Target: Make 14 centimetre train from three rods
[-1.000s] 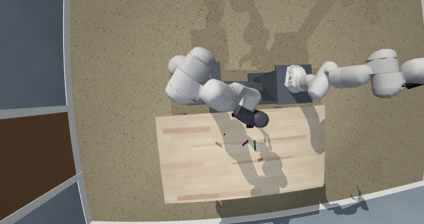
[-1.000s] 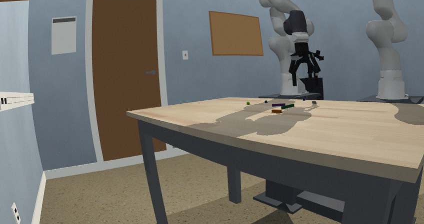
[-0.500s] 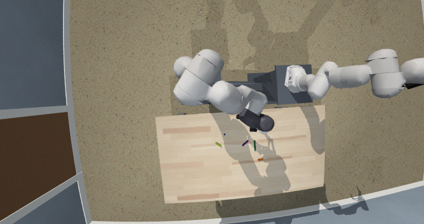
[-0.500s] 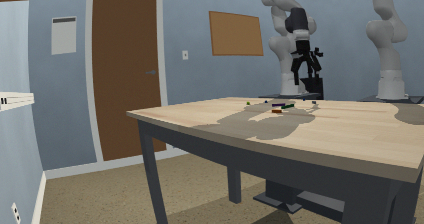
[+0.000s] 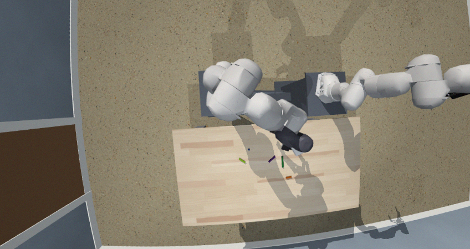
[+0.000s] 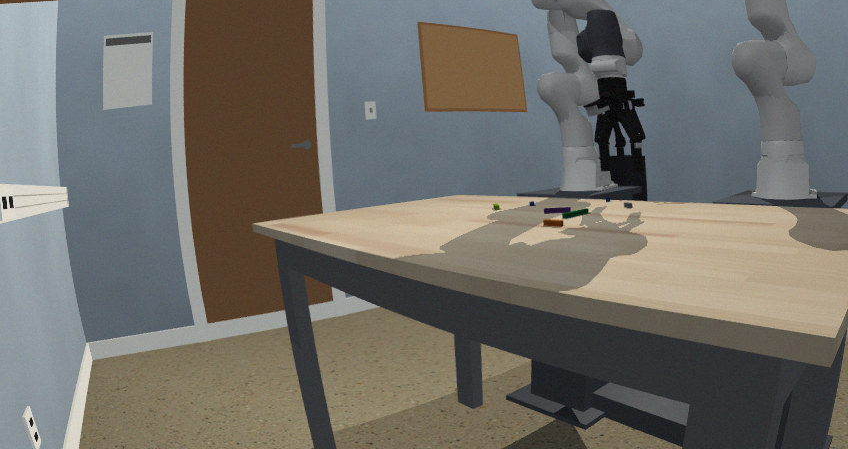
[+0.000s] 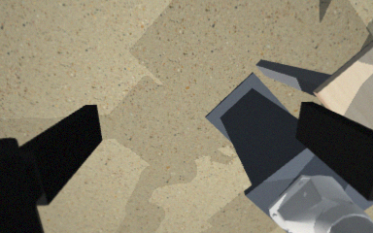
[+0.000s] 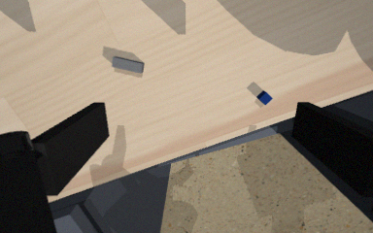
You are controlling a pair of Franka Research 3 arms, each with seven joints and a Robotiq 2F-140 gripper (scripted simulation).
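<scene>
The table holds scattered rods. Above its far edge, the right gripper is spread and empty; the left gripper, likewise released, is off the table's right side. Green rod, nearer than the right gripper; purple rod just left; lime rod farther left; orange rod nearest; grey rod and one blue rod near the far edge; another blue rod far left.

2 arms observed. Right arm bent, its gripper, the right gripper, pointing down, fingers spread. Left arm outstretched; left gripper wide, holding 0 items.
</scene>
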